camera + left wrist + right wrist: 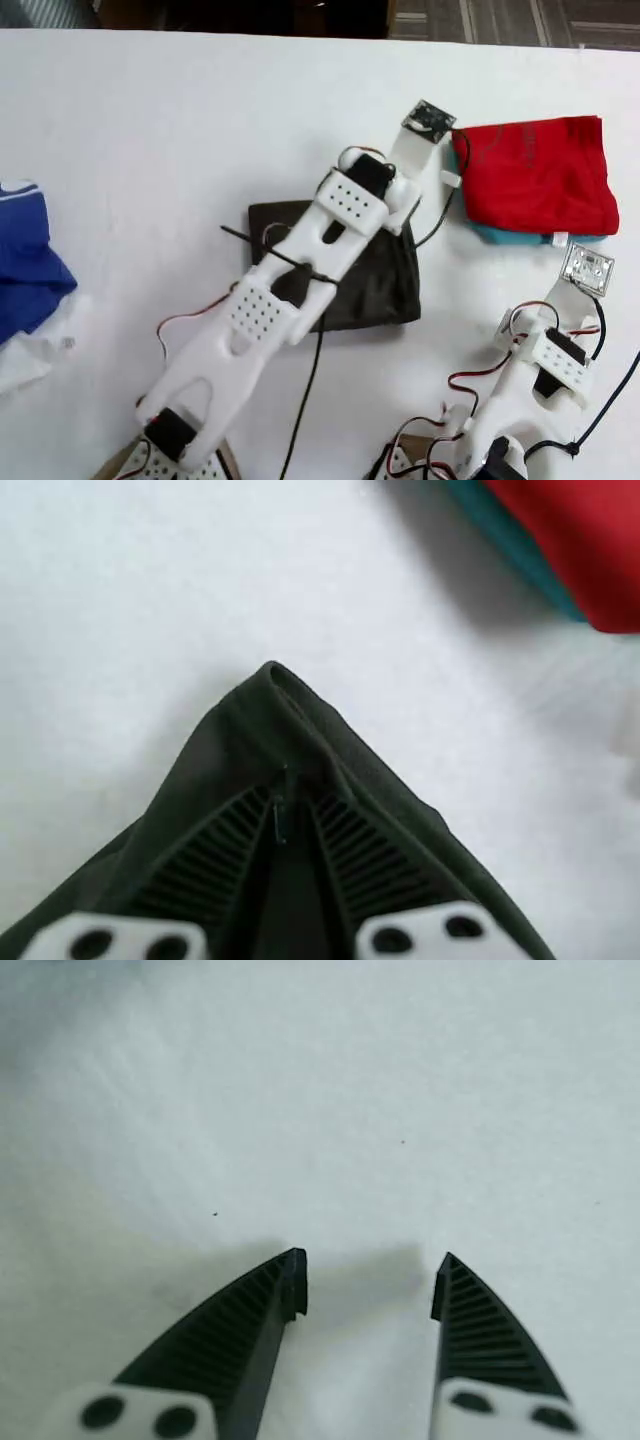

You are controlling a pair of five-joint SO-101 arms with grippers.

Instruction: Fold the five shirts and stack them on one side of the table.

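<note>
— Five cloth items on our sheet. Where do we enter each?

— Item one, black shirt (375, 290): folded, lying near the middle of the table (150, 130). Items two and three: red shirt (540, 175), folded, resting on top of a teal shirt (497, 233), of which we see a strip along the edge. This pair sits toward the table's right side, near the black shirt but apart from it. Items four and five: blue shirt (25, 265), crumpled, at the left edge, lying over a white cloth (25, 360).

— And the arms, how do we list them?

— Left arm (290, 290): stretched across the black shirt. Left gripper (283, 800): jaws closed together, gripping the black shirt near one corner, with the corner's tip reaching just past the fingertips. Right arm (545, 365): at the near right of the table, apart from the shirts. Right gripper (368, 1280): jaws wide apart, nothing held between them, over bare table.
</note>
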